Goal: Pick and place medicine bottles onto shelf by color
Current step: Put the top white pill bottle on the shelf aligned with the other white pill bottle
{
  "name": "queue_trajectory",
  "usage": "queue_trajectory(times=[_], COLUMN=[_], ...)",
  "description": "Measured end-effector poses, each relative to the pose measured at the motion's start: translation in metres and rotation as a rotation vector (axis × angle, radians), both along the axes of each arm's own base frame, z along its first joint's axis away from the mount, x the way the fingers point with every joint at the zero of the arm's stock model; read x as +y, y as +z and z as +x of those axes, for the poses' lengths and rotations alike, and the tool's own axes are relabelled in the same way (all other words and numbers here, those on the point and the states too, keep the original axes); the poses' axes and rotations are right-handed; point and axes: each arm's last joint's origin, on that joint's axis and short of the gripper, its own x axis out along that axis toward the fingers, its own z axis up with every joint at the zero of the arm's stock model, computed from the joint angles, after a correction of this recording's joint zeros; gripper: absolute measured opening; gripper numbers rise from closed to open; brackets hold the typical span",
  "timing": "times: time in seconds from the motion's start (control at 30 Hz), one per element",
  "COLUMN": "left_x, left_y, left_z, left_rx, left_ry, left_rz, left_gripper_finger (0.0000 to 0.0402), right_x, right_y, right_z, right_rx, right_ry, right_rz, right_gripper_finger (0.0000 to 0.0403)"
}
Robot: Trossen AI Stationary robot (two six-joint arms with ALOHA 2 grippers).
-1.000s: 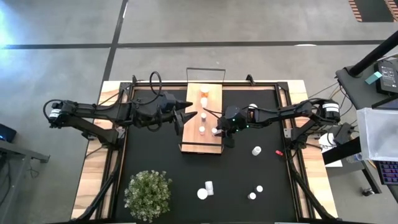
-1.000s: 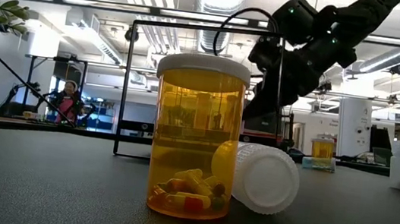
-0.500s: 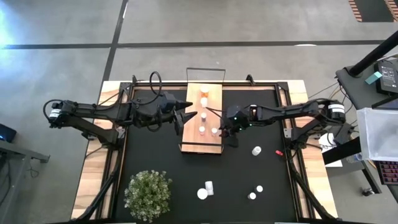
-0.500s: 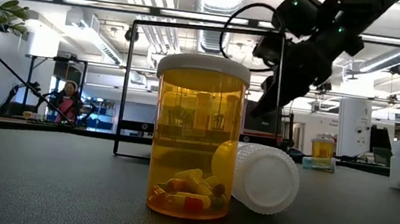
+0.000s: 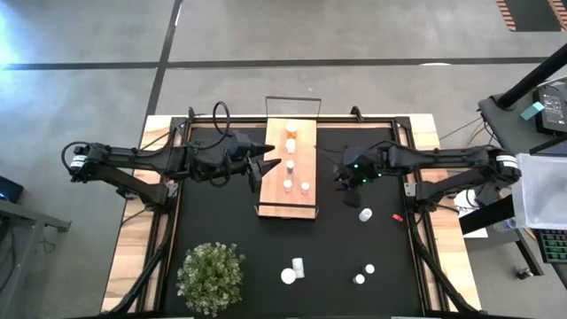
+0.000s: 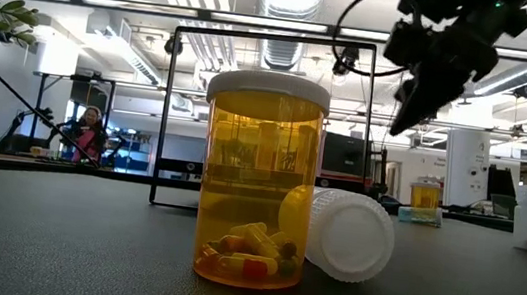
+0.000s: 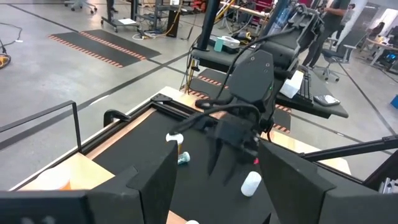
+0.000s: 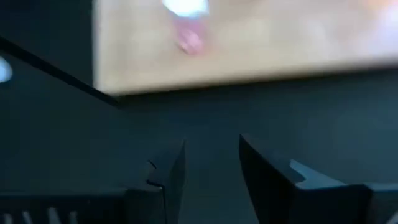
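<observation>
The light-wood shelf (image 5: 289, 190) lies at the middle of the black mat, with several small bottles standing on it: orange ones (image 5: 291, 134) at its far end, pink-bodied white-capped ones (image 5: 305, 186) nearer. My right gripper (image 5: 347, 190) hovers open and empty over the mat just right of the shelf; its wrist view shows the shelf edge (image 8: 261, 56) and a pink bottle (image 8: 188, 38) ahead of the gripper (image 8: 211, 165). My left gripper (image 5: 263, 166) waits open at the shelf's left edge. Loose bottles (image 5: 365, 214) stand on the mat.
A potted plant (image 5: 211, 276) stands near left. Several loose bottles (image 5: 292, 270) (image 5: 364, 274) sit near the mat's front; a small red thing (image 5: 397, 217) lies at right. In the low view an orange bottle (image 6: 259, 182) and a lying bottle (image 6: 339, 232) are close. A black wire frame (image 5: 292, 105) stands at the shelf's far end.
My right gripper has drawn back from the shelf's right edge toward the table's right edge and has risen a little. The pink bottle beside which it stood stays upright on the shelf.
</observation>
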Motion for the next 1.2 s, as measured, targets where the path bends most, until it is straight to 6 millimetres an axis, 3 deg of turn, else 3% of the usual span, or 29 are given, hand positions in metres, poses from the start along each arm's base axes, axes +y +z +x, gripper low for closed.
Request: queue_trajectory(times=[0.63,1.2], left_x=[0.0,0.0], left_y=[0.003,0.005], left_z=[0.001,0.001], left_rx=[-0.035,-0.056], left_ry=[0.001,0.001], left_rz=[-0.002,-0.008], left_gripper_finger=[0.0208,0.0208], right_x=[0.011,0.036], right_y=[0.0,-0.006], right_z=[-0.06,-0.074], right_rx=[0.136,0.377], right_ry=[-0.481,-0.559], right_rz=[0.29,0.52], right_gripper_finger=[0.0118,0.0201])
